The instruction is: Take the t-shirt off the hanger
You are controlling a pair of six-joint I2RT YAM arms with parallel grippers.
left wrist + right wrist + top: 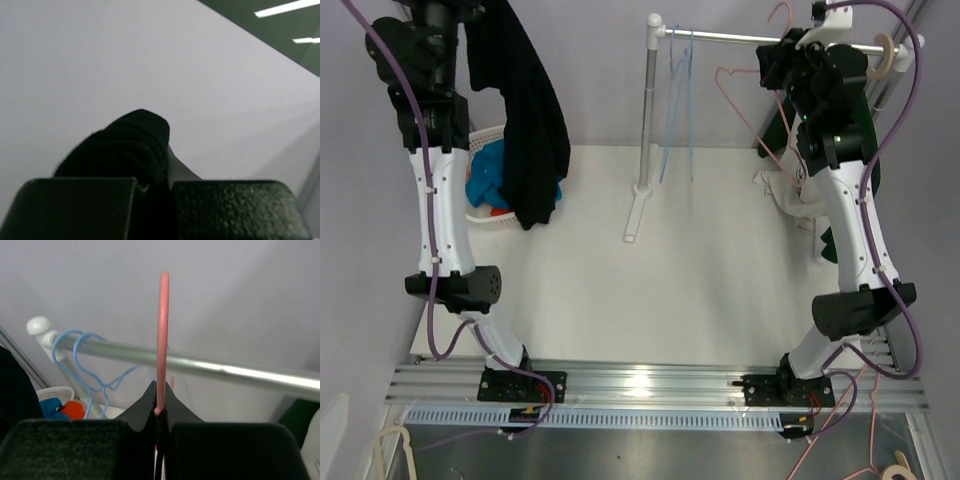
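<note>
Garment: black t-shirt off the hanger, hanging high at far left, its hem over white basket on desk | left fingers: pinched closed on bunched t-shirt cloth | right fingers: clamped tight on pink hanger, upright, crossing rail | blue hangers on rail

Robotics laboratory, garment-handling test cell. Evidence: white table fronted by an aluminium mounting rail; left arm and right arm bolted to that rail; purple cables looped along both; plain pale enclosure walls; small clothes rail with blue hangers; white laundry basket of coloured cloth; ceiling strip lights above the wall.
</note>
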